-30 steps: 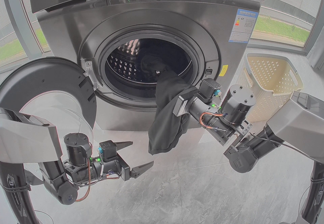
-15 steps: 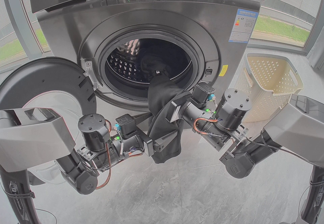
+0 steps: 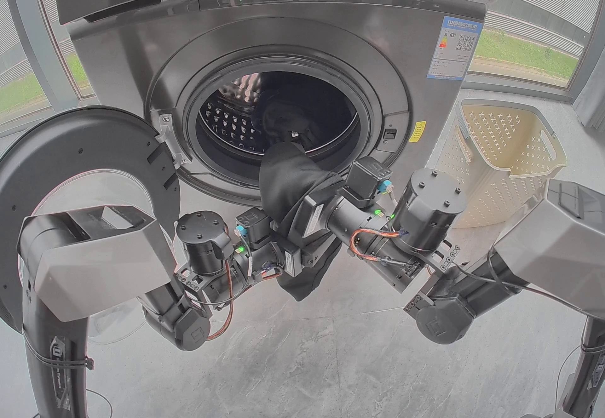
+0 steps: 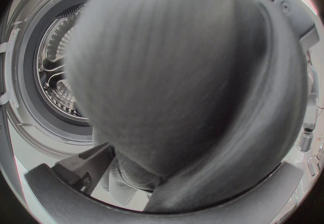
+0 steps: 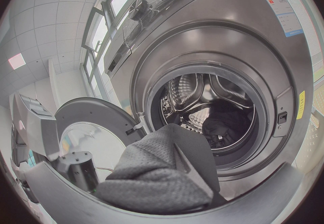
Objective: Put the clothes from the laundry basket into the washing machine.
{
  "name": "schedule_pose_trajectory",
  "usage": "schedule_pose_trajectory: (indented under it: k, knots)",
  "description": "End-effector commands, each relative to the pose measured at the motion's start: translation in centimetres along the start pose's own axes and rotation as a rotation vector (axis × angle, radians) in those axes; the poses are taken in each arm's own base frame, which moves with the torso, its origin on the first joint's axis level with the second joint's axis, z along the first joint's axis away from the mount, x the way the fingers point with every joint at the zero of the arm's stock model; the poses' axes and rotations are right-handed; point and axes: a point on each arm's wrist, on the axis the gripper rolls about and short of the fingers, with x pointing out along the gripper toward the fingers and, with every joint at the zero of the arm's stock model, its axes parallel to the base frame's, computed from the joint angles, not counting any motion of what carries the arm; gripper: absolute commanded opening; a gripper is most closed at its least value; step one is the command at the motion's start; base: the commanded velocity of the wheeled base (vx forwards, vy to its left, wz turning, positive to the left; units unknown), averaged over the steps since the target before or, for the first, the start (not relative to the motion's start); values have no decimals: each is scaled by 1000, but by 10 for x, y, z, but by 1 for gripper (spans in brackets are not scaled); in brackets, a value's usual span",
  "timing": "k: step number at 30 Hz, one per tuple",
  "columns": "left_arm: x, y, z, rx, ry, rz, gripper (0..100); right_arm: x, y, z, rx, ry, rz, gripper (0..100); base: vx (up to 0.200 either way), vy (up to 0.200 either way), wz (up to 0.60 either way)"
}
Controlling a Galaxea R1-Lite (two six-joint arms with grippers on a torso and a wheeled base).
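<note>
Washing machine (image 3: 126, 54) fills the upper frame, laundry basket (image 3: 542, 151) at the right edge. Black garment (image 3: 287, 177) at centre, long axis running from the drum lip down to lower centre, all of it outside. Right end effector (image 3: 297, 206) is under the upper bulge, nearer the opening. Left end effector (image 3: 301, 258) is at the hanging tail. Both are buried in cloth, the left open, the right closed on it. Drum lies up-frame of both. Push that way, I'd judge.

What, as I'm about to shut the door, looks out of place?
The black garment hangs from the right end effector in front of the washing machine, tail dangling; the door would likely hit it.
</note>
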Motion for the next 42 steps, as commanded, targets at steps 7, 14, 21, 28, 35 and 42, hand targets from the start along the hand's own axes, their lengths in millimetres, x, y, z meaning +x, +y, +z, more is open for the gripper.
schedule_pose_trajectory:
  k: [7,14,21,28,35,42]
  knots:
    - [18,20,-18,8,-16,79,100,-8,14,9,16,0,31,0,0,0,0]
    - [20,22,-14,10,-34,103,0,-10,9,11,21,0,18,0,0,0,0]
    - [15,43,15,5,-112,187,0,-26,-34,17,2,25,-96,0,0,0,0]
    - [3,34,45,-18,-157,177,0,-34,-47,-9,8,116,-134,0,0,0,0]
    - [-11,27,60,-30,-169,178,0,-30,-49,-35,11,163,-136,0,0,0,0]
    - [-30,11,68,-94,-150,148,0,-31,-43,-27,9,125,-115,100,0,0,0]
